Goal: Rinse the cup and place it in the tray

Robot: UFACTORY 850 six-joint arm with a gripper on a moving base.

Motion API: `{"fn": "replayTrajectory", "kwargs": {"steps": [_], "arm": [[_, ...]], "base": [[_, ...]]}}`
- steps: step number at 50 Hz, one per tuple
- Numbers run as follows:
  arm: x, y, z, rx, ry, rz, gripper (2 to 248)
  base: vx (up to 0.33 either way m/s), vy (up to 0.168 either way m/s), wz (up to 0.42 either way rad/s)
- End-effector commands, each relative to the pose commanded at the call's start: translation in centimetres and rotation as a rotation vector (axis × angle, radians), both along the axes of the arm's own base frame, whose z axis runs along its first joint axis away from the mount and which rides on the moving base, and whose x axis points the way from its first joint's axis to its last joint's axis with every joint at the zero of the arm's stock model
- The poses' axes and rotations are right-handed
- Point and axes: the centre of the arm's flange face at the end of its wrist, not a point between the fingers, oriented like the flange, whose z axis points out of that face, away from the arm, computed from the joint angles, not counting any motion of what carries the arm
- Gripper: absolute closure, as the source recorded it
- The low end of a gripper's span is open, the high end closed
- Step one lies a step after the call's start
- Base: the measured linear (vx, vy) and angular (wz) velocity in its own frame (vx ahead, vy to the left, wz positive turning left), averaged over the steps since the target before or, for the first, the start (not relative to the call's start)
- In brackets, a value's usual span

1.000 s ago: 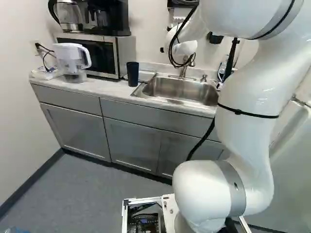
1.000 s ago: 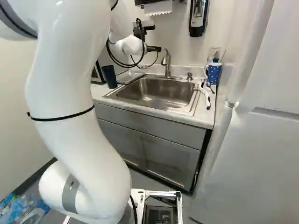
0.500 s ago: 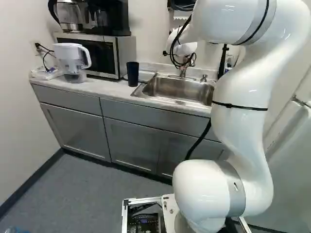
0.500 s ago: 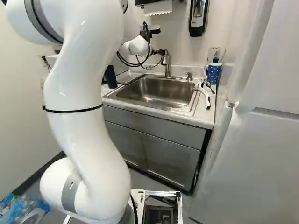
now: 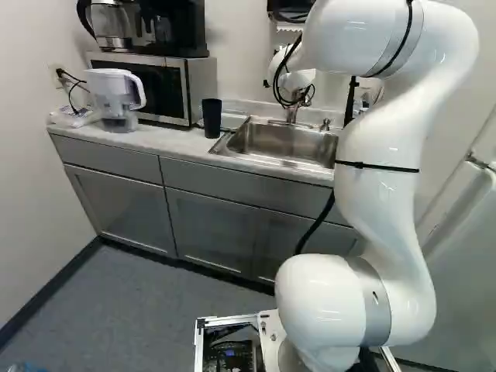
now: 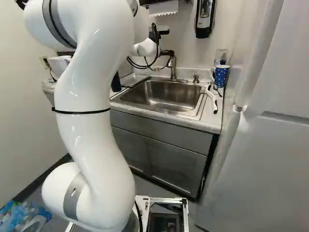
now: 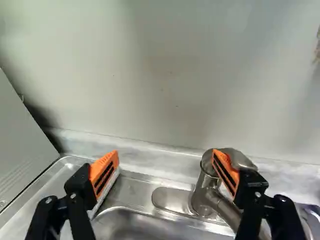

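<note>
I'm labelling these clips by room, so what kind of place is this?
Probably a small office kitchenette or break room: a steel sink with a faucet is set in the counter, and a microwave with a coffee maker on top stands further along it.

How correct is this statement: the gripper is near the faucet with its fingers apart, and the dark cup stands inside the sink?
One part is wrong: the dark cup stands on the counter beside the sink, not inside it, as the left base view shows. The gripper is indeed near the faucet, fingers apart.
</note>
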Motion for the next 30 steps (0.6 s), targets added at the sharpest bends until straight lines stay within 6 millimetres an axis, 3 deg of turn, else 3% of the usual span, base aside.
{"fn": "replayTrajectory", "kwargs": {"steps": [30], "arm": [[0.08,-0.09,0.88,-0.003,-0.099,-0.01,3]], "base": [[0.0,0.0,0.0]]}}
